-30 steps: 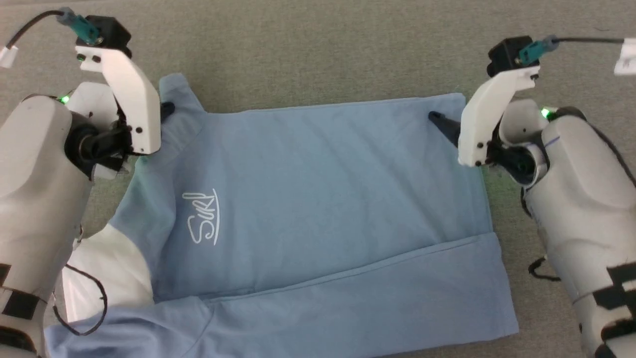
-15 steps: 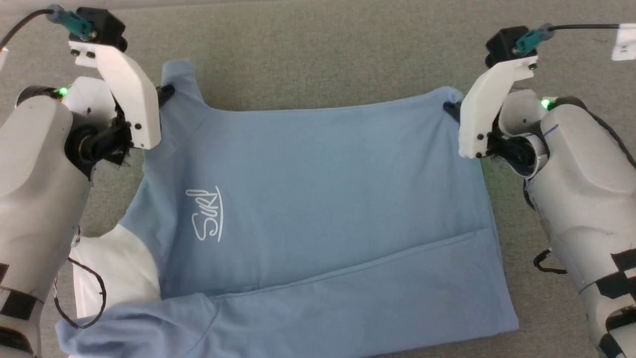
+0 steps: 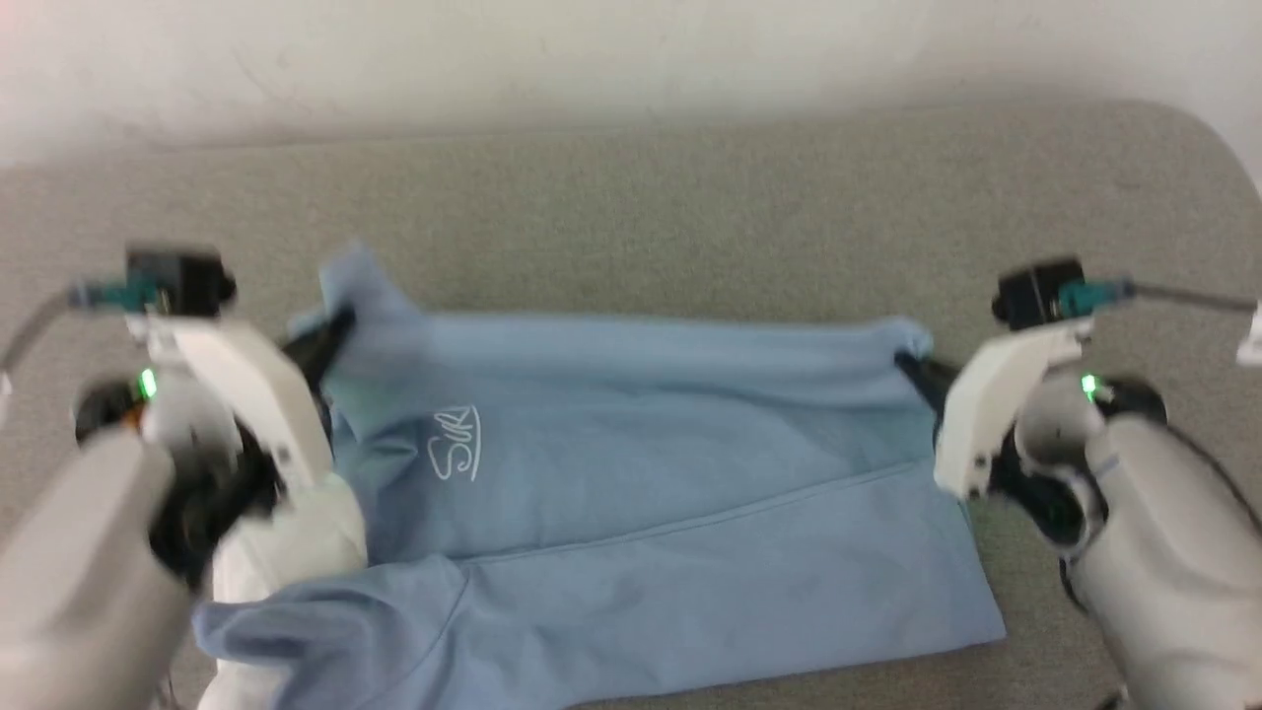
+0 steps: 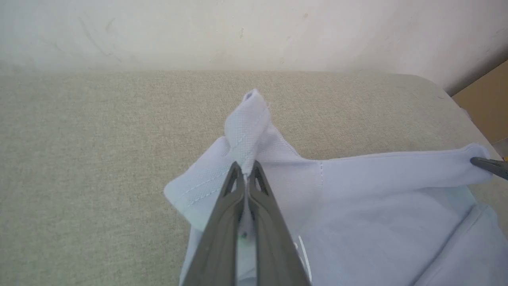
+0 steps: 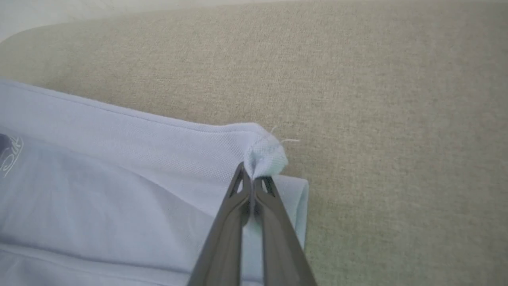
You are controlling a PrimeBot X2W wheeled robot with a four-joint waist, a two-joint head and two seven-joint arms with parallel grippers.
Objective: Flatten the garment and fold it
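Observation:
The garment (image 3: 631,463), a light blue polo shirt with a white script logo (image 3: 455,457), lies across the grey-beige surface with its near long edge folded over. My left gripper (image 3: 340,325) is shut on the far sleeve edge; in the left wrist view the pinched cloth (image 4: 248,131) stands up from the closed fingertips (image 4: 247,171). My right gripper (image 3: 907,363) is shut on the far hem corner (image 5: 264,157), bunched at its tips (image 5: 251,178). The far edge hangs lifted between both grippers. White fabric (image 3: 296,552) shows at the near left.
The grey-beige padded surface (image 3: 690,217) stretches beyond the shirt to a pale wall (image 3: 592,59). Its rounded right corner (image 3: 1203,148) is in view. A brown box edge (image 4: 486,103) stands past that corner in the left wrist view.
My right gripper has shut on the far hem corner. Both grippers have lifted the far edge of the shirt. The head camera has tilted, bringing the wall into view.

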